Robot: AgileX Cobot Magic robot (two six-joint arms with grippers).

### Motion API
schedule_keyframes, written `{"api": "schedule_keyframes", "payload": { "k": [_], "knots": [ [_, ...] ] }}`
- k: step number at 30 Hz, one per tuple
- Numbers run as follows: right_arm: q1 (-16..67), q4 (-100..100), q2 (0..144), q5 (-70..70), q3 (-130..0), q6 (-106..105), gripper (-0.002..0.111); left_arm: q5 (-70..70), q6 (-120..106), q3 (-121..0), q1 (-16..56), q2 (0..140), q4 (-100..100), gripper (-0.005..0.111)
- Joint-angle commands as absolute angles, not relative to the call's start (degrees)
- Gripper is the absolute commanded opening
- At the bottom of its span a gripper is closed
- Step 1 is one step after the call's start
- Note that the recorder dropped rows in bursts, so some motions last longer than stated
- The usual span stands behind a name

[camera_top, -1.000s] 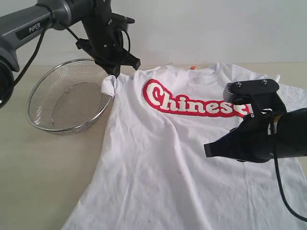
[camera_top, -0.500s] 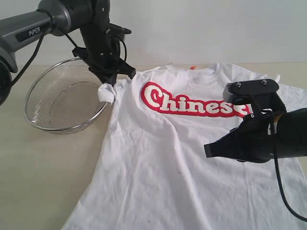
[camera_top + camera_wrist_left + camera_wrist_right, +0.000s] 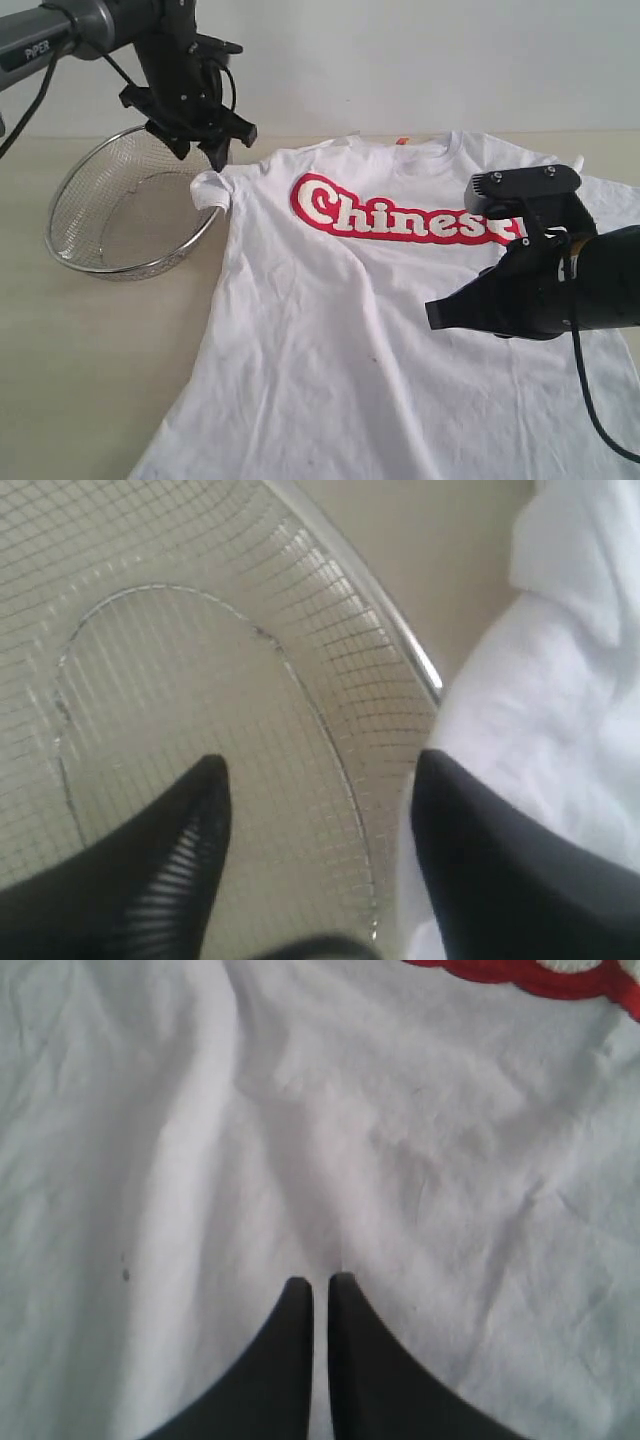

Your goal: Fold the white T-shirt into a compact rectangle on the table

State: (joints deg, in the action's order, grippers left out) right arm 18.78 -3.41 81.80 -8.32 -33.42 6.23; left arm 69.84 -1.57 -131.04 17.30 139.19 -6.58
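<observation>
The white T-shirt [image 3: 340, 330] lies spread front-up on the table [image 3: 80, 380], its red "Chinese" band [image 3: 400, 215] across the chest. Its left sleeve [image 3: 210, 190] is bunched up and rests on the basket's rim. My left gripper [image 3: 200, 155] hangs just above that sleeve, open and holding nothing. In the left wrist view the left gripper [image 3: 322, 765] stands over the mesh, with the shirt [image 3: 560, 730] beside one finger. My right gripper [image 3: 432, 313] hovers over the shirt's right half. In the right wrist view the right gripper [image 3: 320, 1280] is shut above the white cloth [image 3: 400, 1140], gripping nothing.
A round wire-mesh basket [image 3: 90, 190] stands at the back left, touching the shirt's sleeve; in the left wrist view the basket [image 3: 200, 660] fills most of the frame. Bare tabletop lies in front of the basket, left of the shirt.
My left gripper opened, let go of the sleeve and moved left. The sleeve dropped onto the basket's rim and the basket shifted slightly left. The right arm stayed still.
</observation>
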Motion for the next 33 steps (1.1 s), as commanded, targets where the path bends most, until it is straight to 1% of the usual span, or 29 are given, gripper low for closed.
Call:
{"api": "schedule_keyframes", "payload": {
  "k": [1,7,14,17,20,25,33],
  "knots": [
    [18.30,-3.09,81.81,-7.93,-33.30,5.75,0.000,69.96,-0.99,-127.78,14.91,136.43,-7.55,0.051],
    [18.30,-3.09,81.81,-7.93,-33.30,5.75,0.000,69.96,-0.99,-119.82,10.37,133.15,-8.81,0.051],
    [18.30,-3.09,81.81,-7.93,-33.30,5.87,0.000,69.96,-2.19,-115.28,5.18,128.96,-7.57,0.051],
    [18.30,-3.09,81.81,-8.04,-33.30,5.76,0.000,69.96,-3.07,-112.81,1.81,128.58,-3.41,0.051],
    [18.30,-3.09,81.81,-8.18,-33.30,5.76,0.000,69.82,-5.98,-110.12,-1.60,128.58,6.24,0.051],
    [18.30,-3.09,81.81,-8.05,-33.30,5.76,0.000,68.89,-6.91,-109.19,-3.42,128.45,6.20,0.051],
    [18.30,-3.09,81.81,-7.92,-33.30,5.76,0.000,67.22,-7.48,-109.19,-3.67,126.38,6.41,0.051]
  ]
}}
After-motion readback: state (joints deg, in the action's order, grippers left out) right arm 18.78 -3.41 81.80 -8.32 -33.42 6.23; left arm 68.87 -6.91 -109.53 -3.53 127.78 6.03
